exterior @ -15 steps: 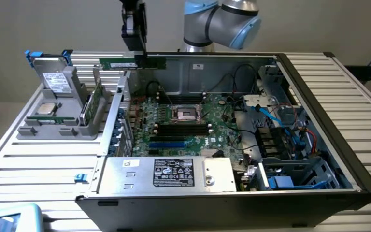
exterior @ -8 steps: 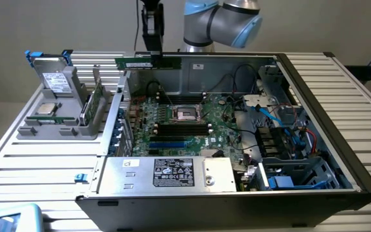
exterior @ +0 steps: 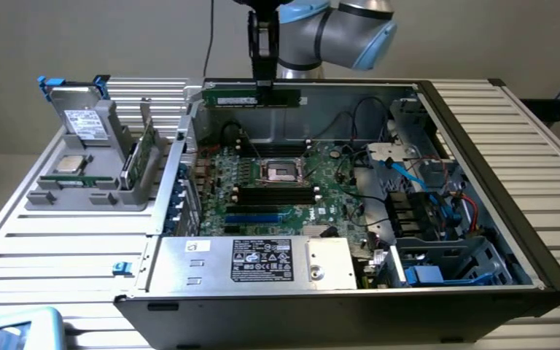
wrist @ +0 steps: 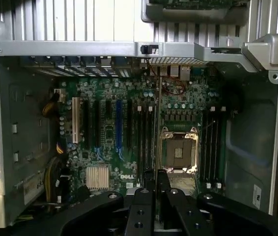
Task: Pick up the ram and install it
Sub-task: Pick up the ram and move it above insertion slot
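Holding the ram (exterior: 251,97) above the open case (exterior: 358,102)

Pincer (exterior: 263,87) is clamped on the stick's top edge (green board level, running across the exterior view). It hangs over the case's back wall, well above the motherboard (exterior: 338,191), with the black slots (exterior: 275,193) and socket (exterior: 282,171) below.

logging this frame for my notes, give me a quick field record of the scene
gripper: gripper shut on the ram
ram pose: level, in the air over the open case, not in a slot
memory slots: black, on the motherboard beside the socket
exterior view's left: grey holder with drive and processor chip
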